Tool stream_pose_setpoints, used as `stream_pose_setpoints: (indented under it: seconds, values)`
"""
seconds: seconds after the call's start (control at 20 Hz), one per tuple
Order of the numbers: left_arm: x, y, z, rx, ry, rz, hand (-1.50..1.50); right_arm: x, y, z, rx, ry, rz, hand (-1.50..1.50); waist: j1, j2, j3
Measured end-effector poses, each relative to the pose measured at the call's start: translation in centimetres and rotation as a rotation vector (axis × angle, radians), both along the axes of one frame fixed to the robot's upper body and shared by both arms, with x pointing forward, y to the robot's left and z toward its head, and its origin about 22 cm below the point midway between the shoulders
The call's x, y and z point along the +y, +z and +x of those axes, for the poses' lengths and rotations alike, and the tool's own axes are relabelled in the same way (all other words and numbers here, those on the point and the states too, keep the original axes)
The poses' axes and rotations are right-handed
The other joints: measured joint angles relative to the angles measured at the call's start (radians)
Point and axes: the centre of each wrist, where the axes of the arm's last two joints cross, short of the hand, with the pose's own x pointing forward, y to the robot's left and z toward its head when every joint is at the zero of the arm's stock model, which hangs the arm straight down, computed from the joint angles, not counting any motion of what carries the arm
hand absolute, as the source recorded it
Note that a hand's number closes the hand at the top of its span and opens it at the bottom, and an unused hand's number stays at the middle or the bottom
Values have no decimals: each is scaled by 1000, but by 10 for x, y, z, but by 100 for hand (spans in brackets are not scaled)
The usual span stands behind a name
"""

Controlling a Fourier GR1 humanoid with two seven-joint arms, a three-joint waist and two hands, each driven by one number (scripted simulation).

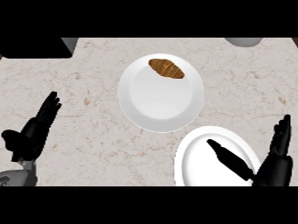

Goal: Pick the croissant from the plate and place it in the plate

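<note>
Nearest, the right hand (275, 162) hovers with fingers straight and together over the near plate (199, 153) at five o'clock. Left hand (32, 133) rests open at eight. To grasp the croissant (167, 68), at twelve on the far plate (152, 103), approach from above.

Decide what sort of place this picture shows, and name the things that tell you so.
Probably a kitchen counter laid out for serving food. A pale marbled countertop holds two white plates, the far plate carrying a croissant and the near plate bare.
</note>
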Motion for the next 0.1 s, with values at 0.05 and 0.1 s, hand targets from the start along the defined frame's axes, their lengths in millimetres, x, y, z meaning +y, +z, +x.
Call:
stream_pose_setpoints:
  seconds: [0.05, 0.1]
  values:
    - [-2, -1, -3, -2, 0, 0, 0, -4, -3, 0, -2, -3, -2, -150, 1, 0, 0]
    - [-5, -3, -3, -3, 3, 1, 0, -11, -5, 2, -2, -8, -3, -150, 2, 0, 0]
